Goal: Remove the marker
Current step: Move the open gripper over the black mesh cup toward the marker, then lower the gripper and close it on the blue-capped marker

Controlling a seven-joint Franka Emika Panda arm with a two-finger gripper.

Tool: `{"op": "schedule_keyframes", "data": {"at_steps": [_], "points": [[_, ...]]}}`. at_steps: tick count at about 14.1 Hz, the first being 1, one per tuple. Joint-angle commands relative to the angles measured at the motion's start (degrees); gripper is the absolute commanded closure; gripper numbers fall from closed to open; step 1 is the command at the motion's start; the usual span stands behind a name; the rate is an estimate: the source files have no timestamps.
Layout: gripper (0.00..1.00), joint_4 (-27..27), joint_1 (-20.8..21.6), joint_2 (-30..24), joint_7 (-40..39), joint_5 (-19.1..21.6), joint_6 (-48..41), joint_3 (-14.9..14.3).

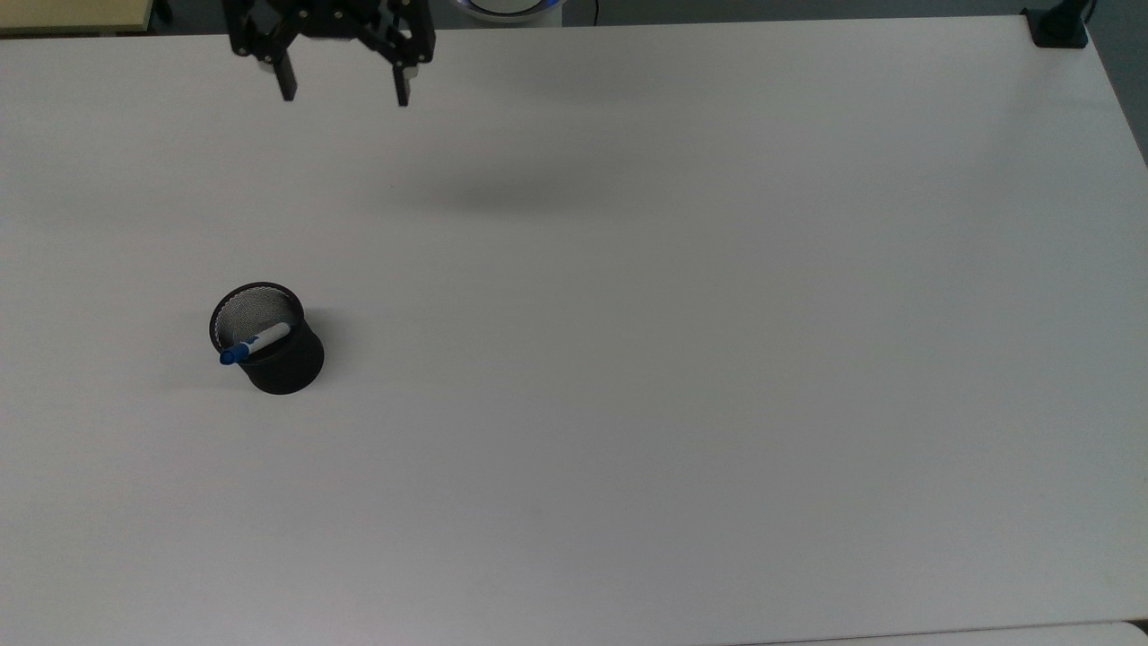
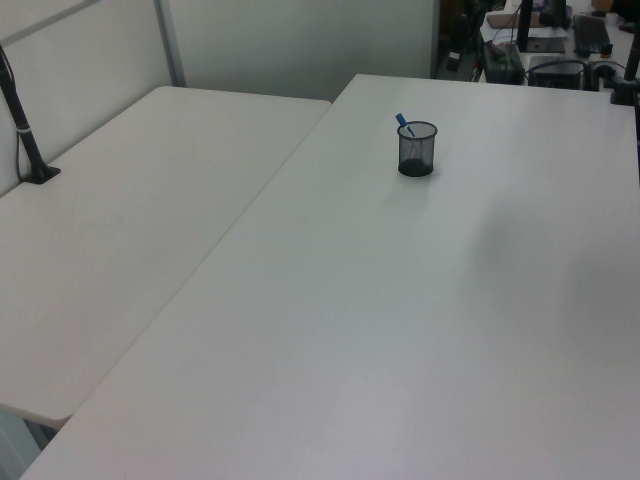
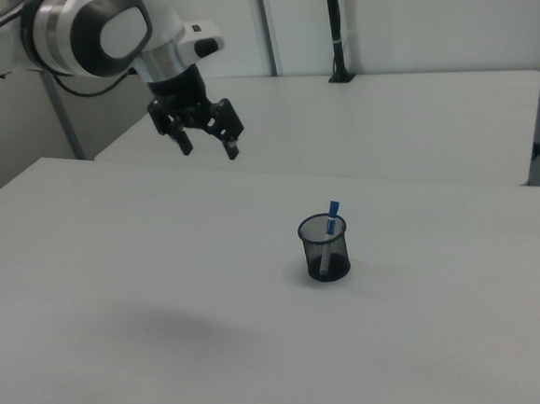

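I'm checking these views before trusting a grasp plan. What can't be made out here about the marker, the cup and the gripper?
- Marker: its lower end sits inside the mesh cup; the cup wall hides it in the top view, and the mesh blurs it in the right view.
- Marker label: too small to read in the left view.
- Gripper: its upper body is cut off by the top view's upper edge.

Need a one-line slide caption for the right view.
Open claw hangs high above the white table, away from the black mesh cup holding the blue-capped marker.

Black mesh cup (image 2: 417, 148) upright on white table (image 2: 400, 330), marker (image 2: 404, 125) leaning inside, blue cap above rim
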Motion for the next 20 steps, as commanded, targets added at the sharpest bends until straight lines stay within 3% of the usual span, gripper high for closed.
{"op": "schedule_keyframes", "data": {"at_steps": [1,4,9,15,20], "points": [[0.00,0.4,-2.2,3.7,1.7,-2.6,9.4,-0.4],[0.00,-2.2,-4.5,7.6,6.4,-2.8,23.1,-0.7],[0.00,-7.9,-6.1,13.9,6.5,-2.7,43.6,-0.7],[0.04,-8.2,-6.2,20.2,6.5,-3.1,53.4,-0.8],[0.21,-8.0,-6.8,22.2,6.5,-3.1,55.4,-0.8]]}}
